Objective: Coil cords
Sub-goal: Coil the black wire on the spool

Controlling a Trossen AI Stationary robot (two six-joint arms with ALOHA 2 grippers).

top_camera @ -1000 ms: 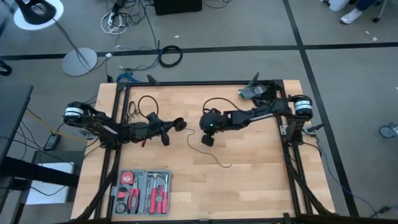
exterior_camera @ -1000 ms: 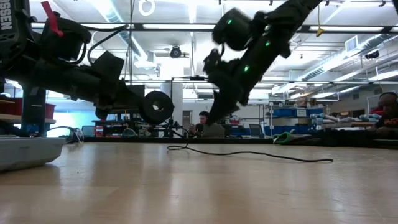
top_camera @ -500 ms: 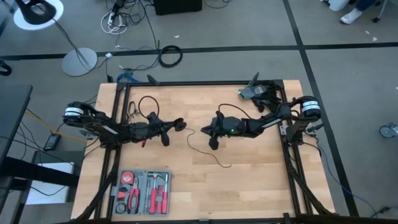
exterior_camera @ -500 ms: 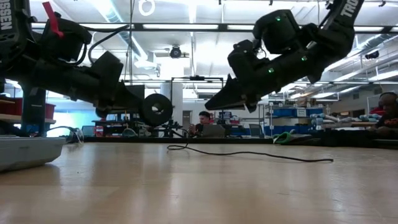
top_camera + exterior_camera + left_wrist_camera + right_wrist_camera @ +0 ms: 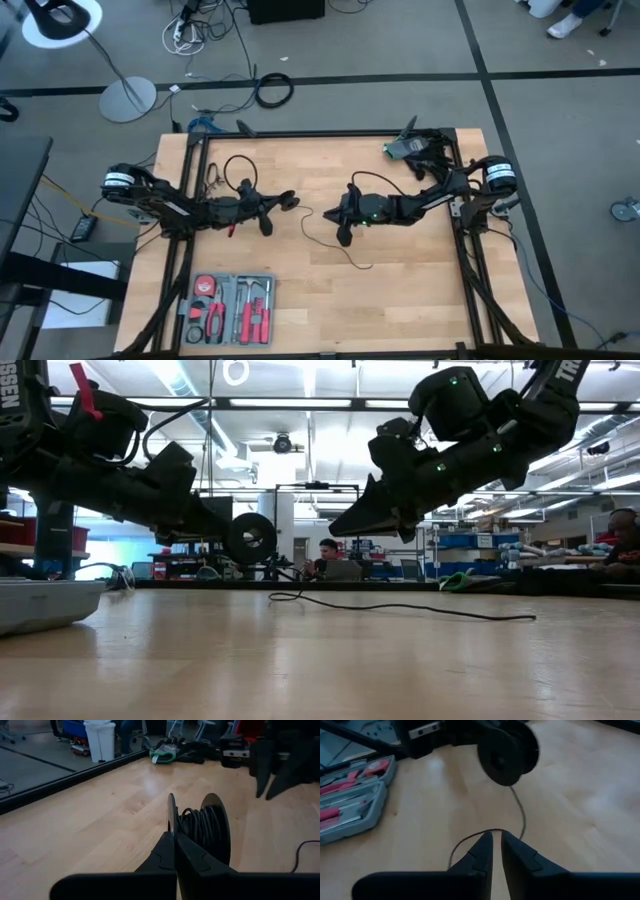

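The left pincer (image 5: 283, 200) reaches toward the middle of the counter (image 5: 400, 290) from nine o'clock, its fingers (image 5: 172, 851) pressed together on the rim of a small black spool (image 5: 202, 827) wound with thin black cord; in the low view the spool (image 5: 250, 536) hangs clear above the wood. From it the loose cord (image 5: 325, 238) trails across the counter toward five o'clock, lying flat in the low view (image 5: 400, 606). The right pincer (image 5: 344, 236) comes in from three o'clock and hovers above that loose run near the centre, off the surface in the low view (image 5: 345, 528). In the right wrist view its fingers (image 5: 479, 854) stand only a narrow slit apart, and the cord (image 5: 520, 815) appears to pass just beyond the tips rather than between them, though the blur leaves that uncertain. At seven o'clock, near the counter's front edge, a grey tool case (image 5: 228, 309) lies open, holding red-handled hand tools (image 5: 252, 318) in its moulded slots. On the floor beyond twelve o'clock lie a thick black cable ring (image 5: 273, 90) and white cables (image 5: 187, 35).
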